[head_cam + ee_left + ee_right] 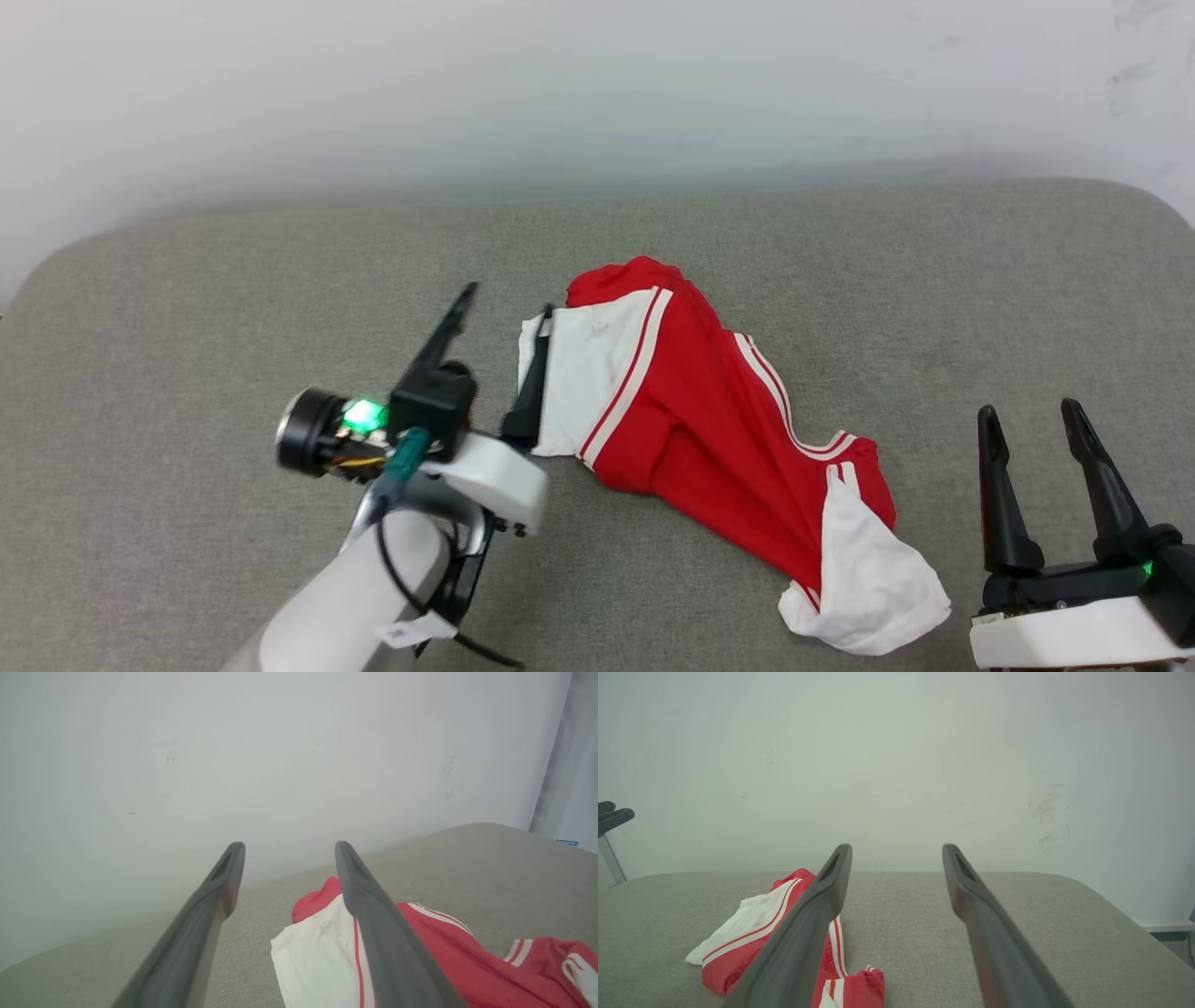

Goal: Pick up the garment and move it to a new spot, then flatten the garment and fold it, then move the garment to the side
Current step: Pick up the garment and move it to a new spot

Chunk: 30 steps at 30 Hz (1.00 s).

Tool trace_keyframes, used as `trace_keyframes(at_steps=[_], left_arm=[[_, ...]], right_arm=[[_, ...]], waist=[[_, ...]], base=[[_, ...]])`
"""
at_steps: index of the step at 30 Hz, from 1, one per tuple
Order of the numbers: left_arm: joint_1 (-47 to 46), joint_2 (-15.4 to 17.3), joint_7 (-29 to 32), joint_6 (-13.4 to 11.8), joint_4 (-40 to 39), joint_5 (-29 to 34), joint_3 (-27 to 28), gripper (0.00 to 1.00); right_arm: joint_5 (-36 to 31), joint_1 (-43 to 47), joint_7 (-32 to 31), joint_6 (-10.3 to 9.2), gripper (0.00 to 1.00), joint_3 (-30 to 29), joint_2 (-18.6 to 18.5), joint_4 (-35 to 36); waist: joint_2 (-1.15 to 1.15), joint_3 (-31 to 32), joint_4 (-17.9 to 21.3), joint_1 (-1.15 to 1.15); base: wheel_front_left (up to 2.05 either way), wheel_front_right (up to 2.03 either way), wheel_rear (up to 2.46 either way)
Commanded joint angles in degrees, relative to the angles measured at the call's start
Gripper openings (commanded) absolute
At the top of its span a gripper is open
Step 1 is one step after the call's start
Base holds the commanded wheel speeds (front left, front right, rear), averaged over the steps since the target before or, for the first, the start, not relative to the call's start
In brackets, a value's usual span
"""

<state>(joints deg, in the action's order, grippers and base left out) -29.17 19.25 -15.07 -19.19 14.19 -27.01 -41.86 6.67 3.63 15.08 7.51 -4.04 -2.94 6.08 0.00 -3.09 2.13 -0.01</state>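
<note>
My left gripper [509, 301] stands wide open and empty at the left edge of the garment [709, 411], one finger just beside its white sleeve [588, 373]. I judge the pick should pinch a bunched fold there, deep enough that soft cloth cannot slip out. The garment lies crumpled mid-cushion [233, 308], with my right gripper [1027, 408], equally wide and empty, near the other white sleeve [868, 579]: one garment, two white sleeves, two grippers.

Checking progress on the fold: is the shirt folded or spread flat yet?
Neither: the garment lies crumpled on the grey surface, bunched in wrinkles, its white sleeves askew.
</note>
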Motion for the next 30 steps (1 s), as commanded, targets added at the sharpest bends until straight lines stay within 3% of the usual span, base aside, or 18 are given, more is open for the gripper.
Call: trace_keyframes(at_steps=[1, 7, 14, 30], left_arm=[[1.42, 0.11, -0.12, -0.34, -1.49, 0.95, 1.63, 1.00], [11.31, 0.40, -0.13, -0.21, -6.49, 4.39, 11.56, 1.00], [20.33, -2.13, -0.14, 2.30, -7.59, 7.71, 19.30, 1.00], [28.92, -9.76, -0.14, 9.30, -6.08, 14.47, 30.00, 1.00]], right_arm=[[0.24, 0.57, 0.14, -0.04, 1.00, -0.10, 0.11, -0.01], [1.25, 1.42, 0.13, -0.04, 1.00, -0.16, 0.12, -0.71], [2.59, 2.68, 0.13, -0.04, 1.00, 0.25, 0.11, -2.19], [2.88, 5.63, 0.13, -0.04, 1.00, 1.38, 0.10, -4.56]], waist=[[0.00, 0.42, -0.39, 0.01], [0.00, 1.44, -1.20, 0.01], [0.00, 2.29, -1.90, 0.01], [0.00, 3.10, -3.38, 0.01]], base=[[0.00, 0.00, 0.00], [0.00, 0.00, 0.00], [0.00, 0.00, 0.00], [0.00, 0.00, 0.00]])
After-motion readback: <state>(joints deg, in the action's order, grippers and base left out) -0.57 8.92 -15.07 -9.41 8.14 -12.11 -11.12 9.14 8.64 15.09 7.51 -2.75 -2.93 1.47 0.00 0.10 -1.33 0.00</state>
